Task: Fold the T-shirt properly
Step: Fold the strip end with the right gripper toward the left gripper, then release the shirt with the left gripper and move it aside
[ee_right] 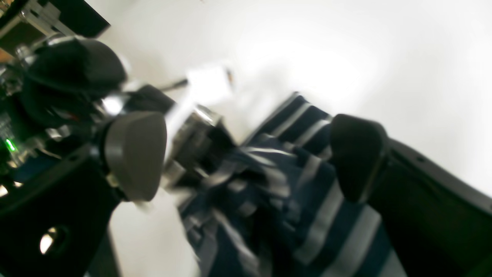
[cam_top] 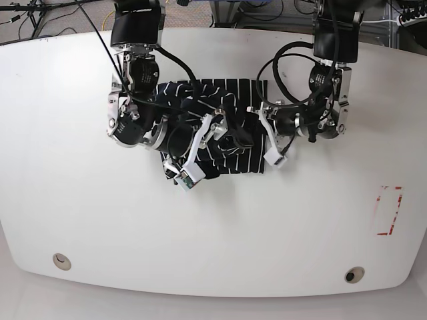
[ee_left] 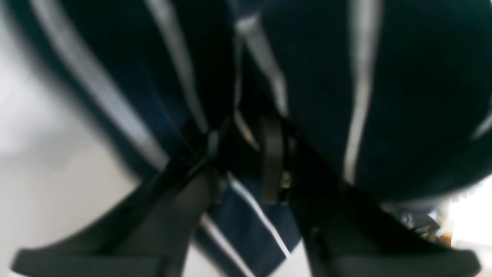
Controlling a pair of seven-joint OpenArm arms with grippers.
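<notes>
Both wrist views are super blurry, smeared and soft all over. The glossy white counter (cam_top: 80, 200) blows out to glare in the right wrist view. The base view is sharp, evenly bright from above, with soft shadows.

Your base view looks straight down from high above on the white table (cam_top: 80, 220), taking in both arms and the T-shirt (cam_top: 233, 160) from a distance. Your left wrist view sits very close behind the left gripper (ee_left: 246, 154), facing along its fingers into striped cloth, blurred. Your right wrist view looks past the right gripper (ee_right: 246, 154) at cloth and table, also near. All three share the T-shirt.
</notes>
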